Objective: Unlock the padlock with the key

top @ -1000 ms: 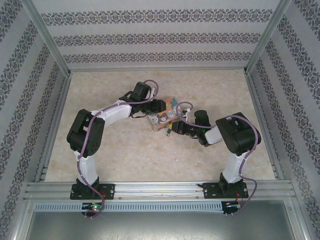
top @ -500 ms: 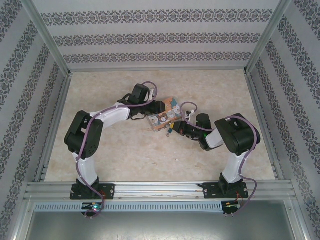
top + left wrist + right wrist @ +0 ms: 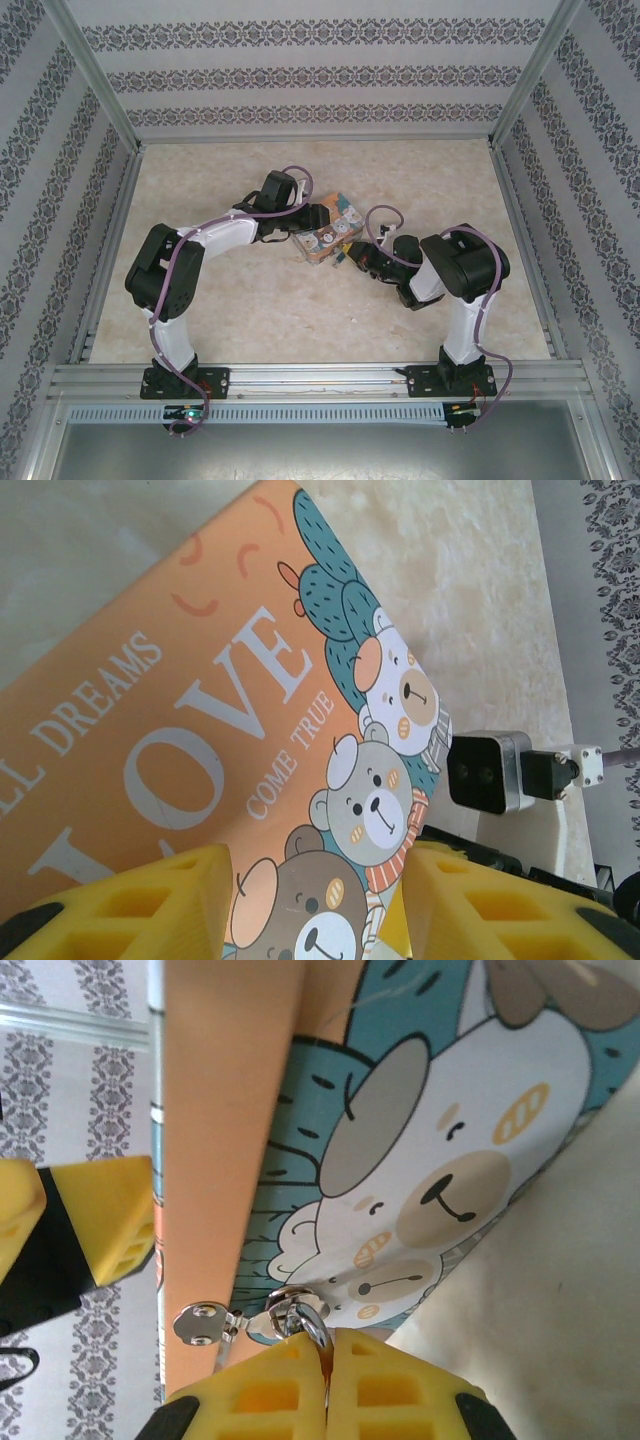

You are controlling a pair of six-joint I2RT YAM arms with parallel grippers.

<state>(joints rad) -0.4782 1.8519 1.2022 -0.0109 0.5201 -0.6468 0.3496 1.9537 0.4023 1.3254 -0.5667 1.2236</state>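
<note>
The orange "LOVE" box (image 3: 330, 235) with cartoon bears sits mid-table, and my left gripper (image 3: 305, 222) is part open on top of its lid. In the left wrist view the box (image 3: 200, 760) lies beneath the two yellow fingers of that gripper (image 3: 320, 880). My right gripper (image 3: 350, 258) is at the box's near right corner. In the right wrist view it (image 3: 328, 1345) is shut on a thin silver loop (image 3: 312, 1328), apparently the padlock's shackle, threaded through the box's metal clasp (image 3: 200, 1322). The padlock's body and the key are hidden.
Patterned walls and aluminium rails enclose the beige table (image 3: 250, 300). The left gripper's yellow fingers (image 3: 100, 1215) show beyond the box in the right wrist view. The right wrist's camera block (image 3: 485, 770) sits just past the box's edge.
The right arm's elbow has swung left and its wrist has turned while the gripper stayed at the clasp. The left arm and the box have hardly moved.
</note>
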